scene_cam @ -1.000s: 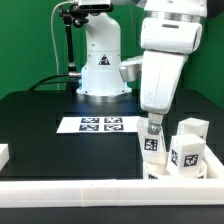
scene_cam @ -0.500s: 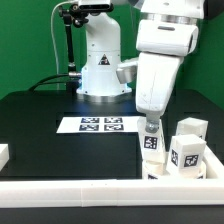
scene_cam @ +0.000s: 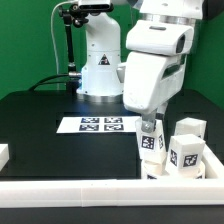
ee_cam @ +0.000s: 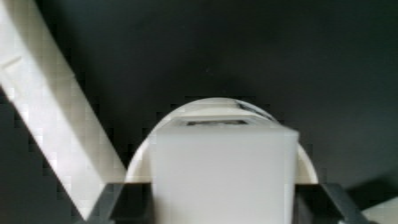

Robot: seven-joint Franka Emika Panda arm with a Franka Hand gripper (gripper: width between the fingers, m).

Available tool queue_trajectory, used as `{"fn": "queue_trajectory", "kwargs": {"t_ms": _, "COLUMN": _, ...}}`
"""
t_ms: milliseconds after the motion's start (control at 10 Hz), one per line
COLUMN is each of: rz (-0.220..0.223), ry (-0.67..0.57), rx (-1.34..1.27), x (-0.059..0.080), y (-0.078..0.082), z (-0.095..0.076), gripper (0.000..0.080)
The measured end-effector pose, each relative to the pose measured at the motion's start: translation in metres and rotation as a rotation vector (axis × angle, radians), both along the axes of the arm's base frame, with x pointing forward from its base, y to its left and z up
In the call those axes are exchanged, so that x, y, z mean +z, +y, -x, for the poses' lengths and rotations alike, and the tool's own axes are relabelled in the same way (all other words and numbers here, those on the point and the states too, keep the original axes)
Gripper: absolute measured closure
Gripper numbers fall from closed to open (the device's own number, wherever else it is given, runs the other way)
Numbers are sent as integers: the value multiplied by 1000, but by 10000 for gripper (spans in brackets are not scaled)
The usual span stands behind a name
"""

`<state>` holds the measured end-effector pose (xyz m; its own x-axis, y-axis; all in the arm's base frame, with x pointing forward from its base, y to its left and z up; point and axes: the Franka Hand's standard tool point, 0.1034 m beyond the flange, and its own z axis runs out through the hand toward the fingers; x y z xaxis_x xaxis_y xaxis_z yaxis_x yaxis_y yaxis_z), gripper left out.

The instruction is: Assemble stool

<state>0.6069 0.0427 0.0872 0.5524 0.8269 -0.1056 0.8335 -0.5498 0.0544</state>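
My gripper [scene_cam: 150,128] is shut on a white stool leg [scene_cam: 152,146] with a marker tag, held roughly upright near the front right of the black table. In the wrist view the leg [ee_cam: 217,160] fills the space between my gripper's [ee_cam: 217,205] dark fingers [ee_cam: 121,200]. A rounded white part, apparently the seat disc [ee_cam: 214,104], shows just beyond the leg; in the exterior view its edge [scene_cam: 148,172] sits under the leg. Two more tagged legs [scene_cam: 186,152] [scene_cam: 196,129] stand close on the exterior view's right.
The long white border rail [scene_cam: 90,190] runs along the front edge and shows in the wrist view [ee_cam: 45,110]. The marker board [scene_cam: 100,125] lies mid-table. A small white part [scene_cam: 3,155] sits at the exterior view's left edge. The robot base [scene_cam: 100,65] stands behind.
The arm has swung slightly toward the exterior view's left and tilted. The held leg has shifted a little left and leans with it. The other legs have shifted slightly left too.
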Motion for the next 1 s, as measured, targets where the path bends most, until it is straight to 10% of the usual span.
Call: {"fn": "queue_trajectory", "kwargs": {"t_ms": 1000, "rz": 13, "ry": -61, "rx": -789, "x": -1, "y": -12, "z": -3, "gripper": 462}}
